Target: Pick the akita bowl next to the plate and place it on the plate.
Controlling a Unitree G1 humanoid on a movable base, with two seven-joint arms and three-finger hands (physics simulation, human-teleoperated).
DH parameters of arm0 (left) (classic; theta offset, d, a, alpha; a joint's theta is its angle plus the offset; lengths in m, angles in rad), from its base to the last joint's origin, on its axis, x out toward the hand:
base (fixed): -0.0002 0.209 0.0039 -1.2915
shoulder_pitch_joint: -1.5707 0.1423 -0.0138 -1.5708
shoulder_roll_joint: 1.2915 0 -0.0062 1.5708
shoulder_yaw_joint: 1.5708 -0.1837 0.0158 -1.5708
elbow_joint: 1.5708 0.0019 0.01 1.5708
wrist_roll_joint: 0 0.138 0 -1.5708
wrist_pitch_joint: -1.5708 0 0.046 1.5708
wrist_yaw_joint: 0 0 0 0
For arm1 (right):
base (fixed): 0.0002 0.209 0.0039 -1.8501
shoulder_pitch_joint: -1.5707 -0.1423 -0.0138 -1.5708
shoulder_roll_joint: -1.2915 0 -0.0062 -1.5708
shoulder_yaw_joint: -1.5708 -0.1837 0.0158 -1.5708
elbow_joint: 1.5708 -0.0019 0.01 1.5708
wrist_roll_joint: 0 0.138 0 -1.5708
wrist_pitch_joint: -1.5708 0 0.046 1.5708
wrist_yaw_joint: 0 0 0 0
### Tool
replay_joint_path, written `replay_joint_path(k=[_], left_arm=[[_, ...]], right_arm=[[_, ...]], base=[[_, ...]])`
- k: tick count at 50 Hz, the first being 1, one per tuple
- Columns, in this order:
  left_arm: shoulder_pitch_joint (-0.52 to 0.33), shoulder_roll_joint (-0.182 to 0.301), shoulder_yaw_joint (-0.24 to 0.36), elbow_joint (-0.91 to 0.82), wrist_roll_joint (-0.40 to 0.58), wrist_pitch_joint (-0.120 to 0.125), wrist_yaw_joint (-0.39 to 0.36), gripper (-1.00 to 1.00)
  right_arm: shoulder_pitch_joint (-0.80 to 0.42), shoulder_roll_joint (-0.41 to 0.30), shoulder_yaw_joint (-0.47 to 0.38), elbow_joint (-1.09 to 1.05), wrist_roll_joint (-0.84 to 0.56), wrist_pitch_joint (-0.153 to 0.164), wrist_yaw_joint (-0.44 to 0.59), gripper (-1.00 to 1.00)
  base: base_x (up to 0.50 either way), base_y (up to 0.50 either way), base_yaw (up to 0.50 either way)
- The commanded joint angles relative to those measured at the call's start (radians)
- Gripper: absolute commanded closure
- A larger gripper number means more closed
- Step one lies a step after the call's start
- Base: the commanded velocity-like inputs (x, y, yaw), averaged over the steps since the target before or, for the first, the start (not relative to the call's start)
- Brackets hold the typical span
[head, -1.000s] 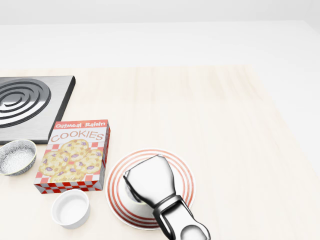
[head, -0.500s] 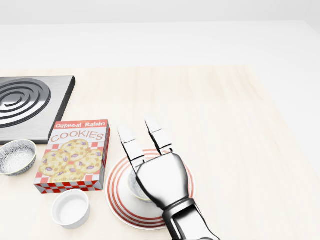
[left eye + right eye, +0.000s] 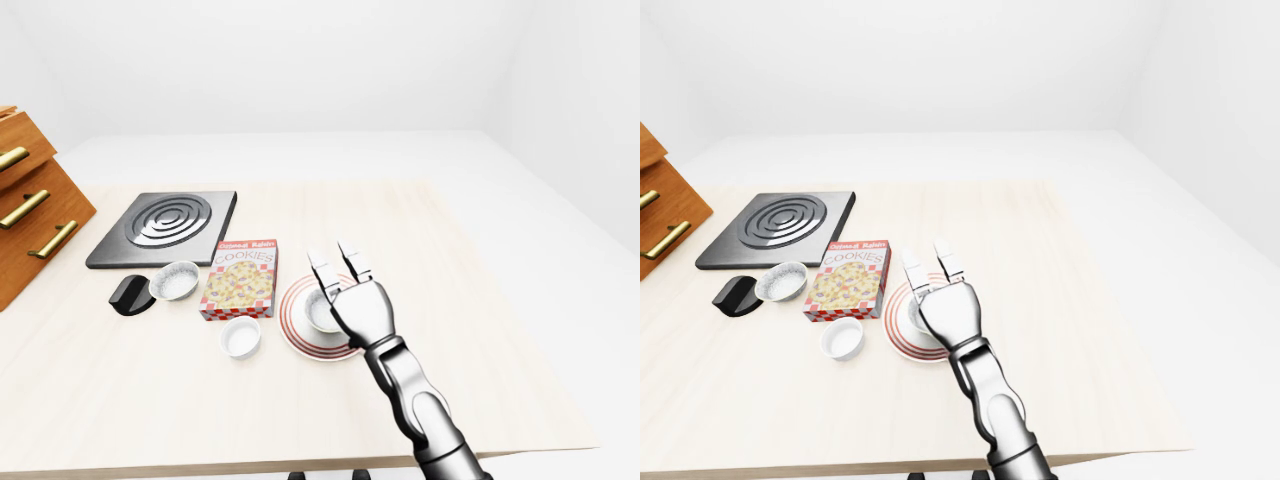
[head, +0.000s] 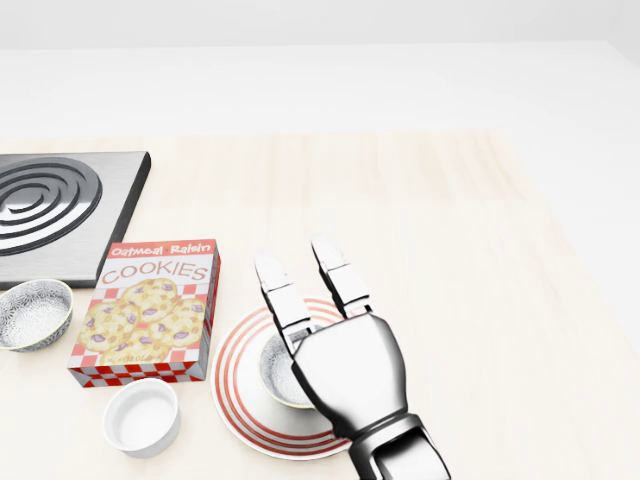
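Note:
The red-ringed white plate (image 4: 232, 398) lies near the bottom of the head view, right of the cookie box. The akita bowl (image 4: 273, 368), pale with a speckled inside, stands upright on the plate; my hand hides its right half. My right hand (image 4: 300, 272) hovers over the plate and bowl, open, with its fingers stretched straight toward the top of the view and nothing in them. In the left-eye view the same hand (image 3: 340, 265) reaches up from the bottom right. My left hand does not show in any view.
A cookie box (image 4: 150, 310) lies left of the plate, with a white ramekin (image 4: 142, 415) below it and a second speckled bowl (image 4: 30, 312) at the left edge. A stove burner (image 4: 50, 205), a black object (image 3: 130, 295) and wooden drawers (image 3: 30, 205) are further left.
My right hand, curled over the bowl on the plate a second ago, has spread its fingers and let go. It has drawn slightly toward the bottom right; the bowl stays on the plate.

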Motion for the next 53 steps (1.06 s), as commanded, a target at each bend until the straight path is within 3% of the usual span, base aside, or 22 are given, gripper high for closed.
replay_joint_path(k=[1,17,18,19,38,53], left_arm=[[-0.001,0.000,0.000,0.000,0.001,0.000,0.000,-1.00],[-0.001,0.000,0.000,0.000,0.001,0.000,0.000,-1.00],[0.003,0.002,0.003,0.002,0.000,0.000,0.001,-1.00],[0.003,0.002,0.003,0.002,0.000,0.000,0.002,-1.00],[0.011,0.001,0.006,0.005,-0.007,0.000,-0.002,-1.00],[0.010,-0.001,0.005,0.008,-0.007,0.000,-0.003,-1.00]], right_arm=[[0.027,-0.009,0.004,-0.056,0.006,0.000,0.046,-1.00],[0.027,-0.010,0.005,-0.056,0.007,0.000,0.045,-1.00],[0.098,-0.078,-0.068,-0.489,0.076,0.000,0.346,-1.00],[0.093,-0.078,-0.088,-0.532,0.085,0.000,0.382,-1.00],[-0.082,-0.027,-0.211,-0.648,0.164,0.000,0.567,-1.00],[-0.093,-0.026,-0.211,-0.655,0.169,0.000,0.575,-1.00]], base=[[0.00,0.00,0.00],[0.00,0.00,0.00],[0.00,0.00,0.00],[0.00,0.00,0.00],[0.00,0.00,0.00],[0.00,0.00,0.00]])
